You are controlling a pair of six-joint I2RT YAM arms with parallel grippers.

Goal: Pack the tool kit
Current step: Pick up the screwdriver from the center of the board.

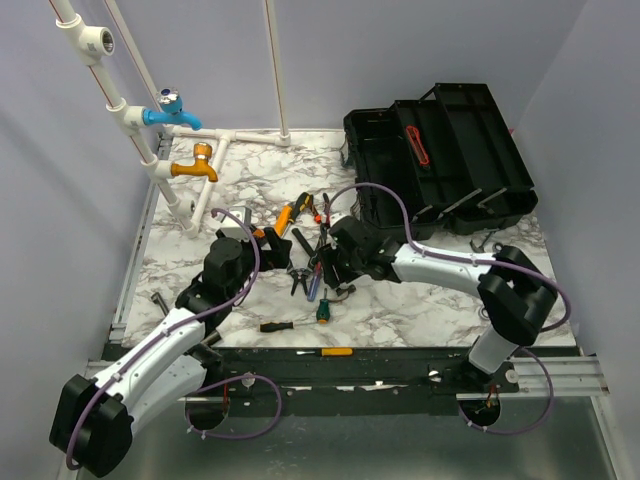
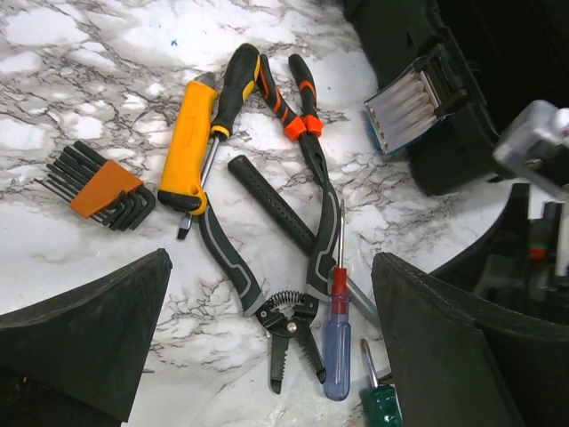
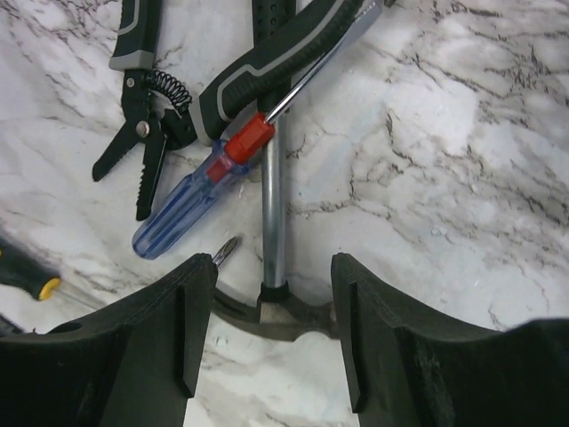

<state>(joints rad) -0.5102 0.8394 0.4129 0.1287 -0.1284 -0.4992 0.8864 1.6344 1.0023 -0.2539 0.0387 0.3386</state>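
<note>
1. Right gripper [image 3: 271, 277] first: its jaws stand part-open astride the hammer [image 3: 273, 209] just above the head, and they pinch nothing yet.
2. Your toolbox [image 1: 440, 160] sits open at the table's [image 1: 430, 310] far right corner with its trays fanned out. A red tool shows in one tray, and the deep bottom is partly hidden.
3. By my reading, packing has barely begun: every other tool you can see remains to go in.
4. At the table's middle lie the pliers [image 2: 236, 89], strippers [image 2: 289, 320], blue screwdriver [image 2: 336, 351], yellow tool [image 2: 187, 147] and hex keys [image 2: 102, 191], several of them overlapping.
5. Nearer the table's near edge lie a green screwdriver [image 1: 322, 309], a black screwdriver [image 1: 277, 326] and a yellow screwdriver [image 1: 330, 351].
6. Left gripper [image 2: 271, 276] hangs over the table's middle, jaws spread wide and holding nothing.
7. Leave the taps [image 1: 175, 115] at the table's far left; they aren't part of the kit.
</note>
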